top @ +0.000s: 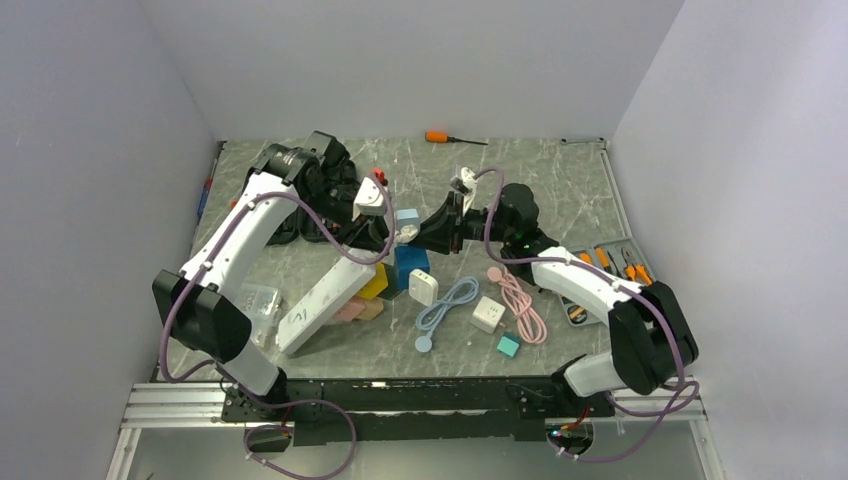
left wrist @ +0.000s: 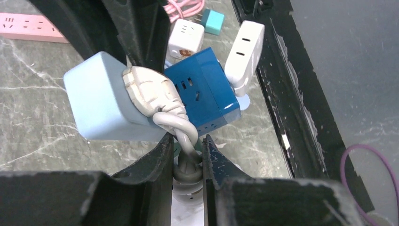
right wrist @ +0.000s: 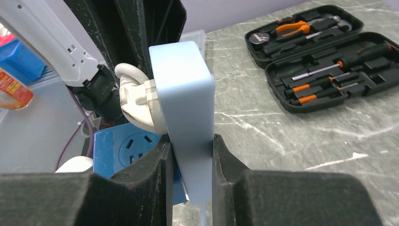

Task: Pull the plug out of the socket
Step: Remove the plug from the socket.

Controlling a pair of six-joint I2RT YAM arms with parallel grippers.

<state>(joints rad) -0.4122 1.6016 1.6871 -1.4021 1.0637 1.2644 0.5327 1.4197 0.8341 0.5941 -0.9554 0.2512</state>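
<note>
Grey, marble-veined table (top: 560, 190) and pale walls on three sides made up the room, and all the business was above the table's middle. The left gripper (left wrist: 187, 145) had its jaws nearly together, pinched on the grey cord (left wrist: 178, 123) right where it curled out of the cream plug (left wrist: 150, 92). As far as I could see, it held the cord and not the plug body. The plug sat fully home in one face of the light blue socket cube (left wrist: 96, 99), with no pins showing. From the other side the right gripper (right wrist: 190, 153) was closed across the cube's flat sides, pressed against it on both, so the cube seemed to hang between the two arms.

Just beyond it was a dark blue socket block (left wrist: 207, 92), with a white adapter (left wrist: 244, 49) beside that. I couldn't tell whether the blue block touched the cube. Farther off on the right lay an open tool case (right wrist: 320, 56), and an orange screwdriver (top: 440, 137) lay near the back wall.

To my eye both grips were set and the pull itself had not begun. The next move would call for the arms to draw apart straight along the line of the pins, with the right arm holding the cube firm. The weak spot looked to be the left grip. A cord can slip or bend, so a steady pull, or a fresh hold higher up on the plug, seemed wise.
</note>
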